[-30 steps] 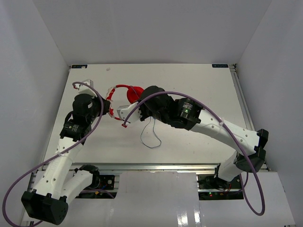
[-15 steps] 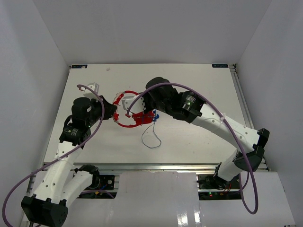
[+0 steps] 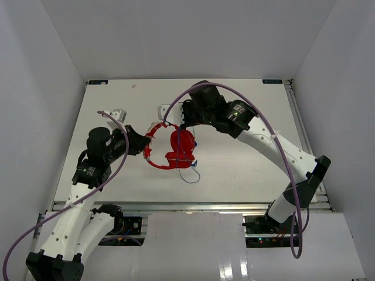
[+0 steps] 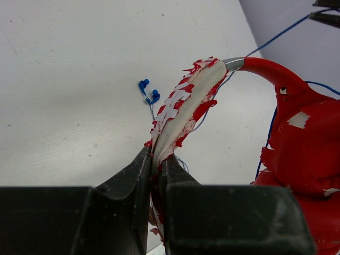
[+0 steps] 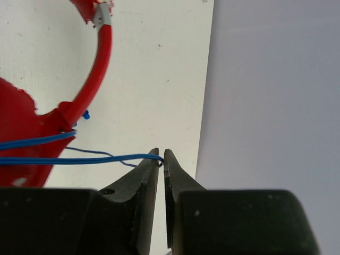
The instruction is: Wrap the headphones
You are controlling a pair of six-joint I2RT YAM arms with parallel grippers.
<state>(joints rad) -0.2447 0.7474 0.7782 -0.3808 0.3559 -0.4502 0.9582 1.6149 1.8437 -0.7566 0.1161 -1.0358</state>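
Tabletop (image 3: 246,170): white, walled on three sides. The headphones (image 3: 181,146) are left of centre, between the two arms.

Left arm (image 3: 96,155): reaches in from the near left. Left jaws clenched on the headband (image 4: 186,103), biting the worn padded strip where the red skin has flaked to white. Judged purpose: an anchor, so that the frame cannot slide or turn while the cord is drawn round it.

Right arm (image 3: 263,140): arches over from the right, with its wrist beyond the headphones on the far side. Right jaws stand a hair apart. The cord (image 5: 79,159) runs straight into the slit at their tips. Whether it is pinched there or only hooked on one tip, cannot tell.

Headphones: glossy red, the headband held off the tabletop in the left jaws and one earcup (image 4: 303,154) hanging to the right of the grip. Second earcup not clearly made out.

Cord: thin and blue. Two strands run nearly straight from the earcup's hinge to the right jaws, so it looks under light tension. A slack loop lies on the tabletop near the earcup. Judgement: wrap begun but not finished.

Earbuds (image 4: 154,96): a small blue pair, lying free on the tabletop beyond the headband. Risk: the thin cord could slip out of so narrow a hold
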